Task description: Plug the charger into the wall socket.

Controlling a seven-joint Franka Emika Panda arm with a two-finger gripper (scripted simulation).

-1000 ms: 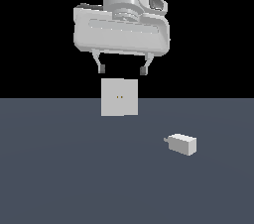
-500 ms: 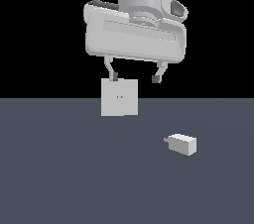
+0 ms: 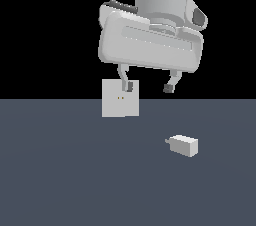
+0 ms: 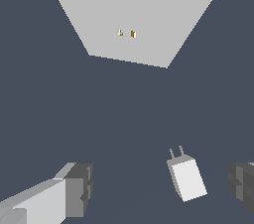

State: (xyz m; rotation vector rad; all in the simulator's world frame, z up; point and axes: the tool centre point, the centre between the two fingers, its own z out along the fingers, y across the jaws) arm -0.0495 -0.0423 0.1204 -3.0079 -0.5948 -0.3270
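Black void behind, a flat slate-blue tabletop [image 3: 60,170] in front, and from the exterior view the end effector [image 3: 148,88] hangs high with its fingers spread wide and nothing between them. The wall socket [image 3: 120,98] stands upright at the back, its two small holes facing us; the charger [image 3: 183,145] lies flat on the tabletop, well apart toward the exterior view's right, prongs pointing toward the exterior view's left. Over to the wrist view: the charger [image 4: 188,178] sits between the two dark fingertips [image 4: 79,190], nearer one side, tilted, prongs aimed roughly at the wall socket [image 4: 149,10]. To grab it cleanly, I'd say centre over the block, turn the wrist to square the pads with its long sides, then descend and close on the body, leaving the prongs free.
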